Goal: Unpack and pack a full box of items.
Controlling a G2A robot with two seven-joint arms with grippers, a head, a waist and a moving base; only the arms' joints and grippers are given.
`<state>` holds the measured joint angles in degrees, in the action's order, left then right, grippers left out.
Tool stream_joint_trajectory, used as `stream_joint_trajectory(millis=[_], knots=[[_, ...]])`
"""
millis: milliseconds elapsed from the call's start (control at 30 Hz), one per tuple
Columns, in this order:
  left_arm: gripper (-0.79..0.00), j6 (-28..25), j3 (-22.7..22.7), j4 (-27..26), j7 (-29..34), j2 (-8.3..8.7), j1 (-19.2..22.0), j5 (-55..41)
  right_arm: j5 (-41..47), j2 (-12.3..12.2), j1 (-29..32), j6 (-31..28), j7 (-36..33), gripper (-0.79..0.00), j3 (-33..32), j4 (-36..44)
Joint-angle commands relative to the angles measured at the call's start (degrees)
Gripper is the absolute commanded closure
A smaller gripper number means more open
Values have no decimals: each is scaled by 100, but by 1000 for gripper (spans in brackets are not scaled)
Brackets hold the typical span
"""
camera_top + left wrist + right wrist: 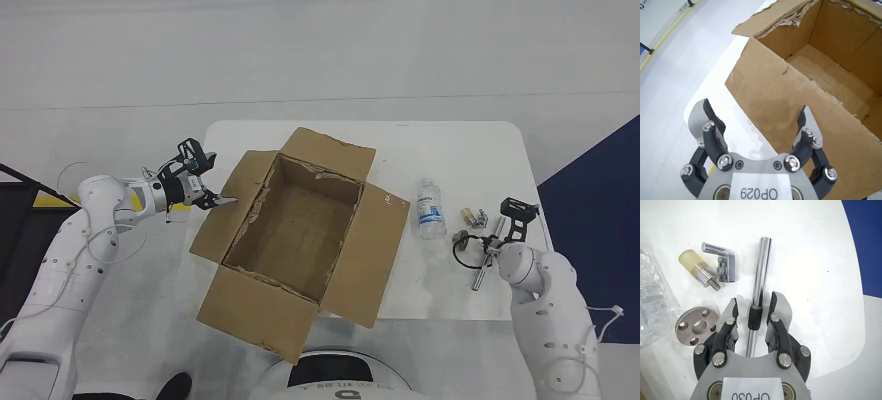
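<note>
Right hand [753, 296], spread, straddles the steel rod [762, 266] at its black sleeve [754, 318] without yet touching it. On the desk [450, 150], the cardboard box [375, 250] stands in the middle, open and apparently empty. The left hand [755, 103], also spread, hangs just beside the box at its 9 o'clock. At the box's 3 o'clock lie the bottle [429, 208], the rod, a flange [696, 327], a bracket [728, 262] and a capped stud [694, 266]. The likely risk is that the polished round rod rolls or slips as the hand closes, or swings into the flange nearby.
</note>
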<state>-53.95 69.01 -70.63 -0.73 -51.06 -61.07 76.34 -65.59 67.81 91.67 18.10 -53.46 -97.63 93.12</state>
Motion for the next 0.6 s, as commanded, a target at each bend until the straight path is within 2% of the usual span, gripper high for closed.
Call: stream_joint_trajectory(millis=[0,67,100,167,200,367,567], knots=[[-785,0,0,0,0,0,0,0,-1,2,-20,-18,-22,-265,20,-56],[-785,0,0,0,0,0,0,0,-3,5,-26,-29,-32,-237,38,-99],[-785,0,0,0,0,0,0,0,-12,5,-24,-24,-49,-148,42,-120],[-785,0,0,0,0,0,0,0,-28,7,-14,-15,-69,-25,53,-129],[-785,0,0,0,0,0,0,0,-26,9,0,-6,-71,0,55,-124],[-785,0,0,0,0,0,0,0,62,23,146,102,54,0,-9,3],[-785,0,0,0,0,0,0,0,385,73,631,410,774,0,-247,544]])
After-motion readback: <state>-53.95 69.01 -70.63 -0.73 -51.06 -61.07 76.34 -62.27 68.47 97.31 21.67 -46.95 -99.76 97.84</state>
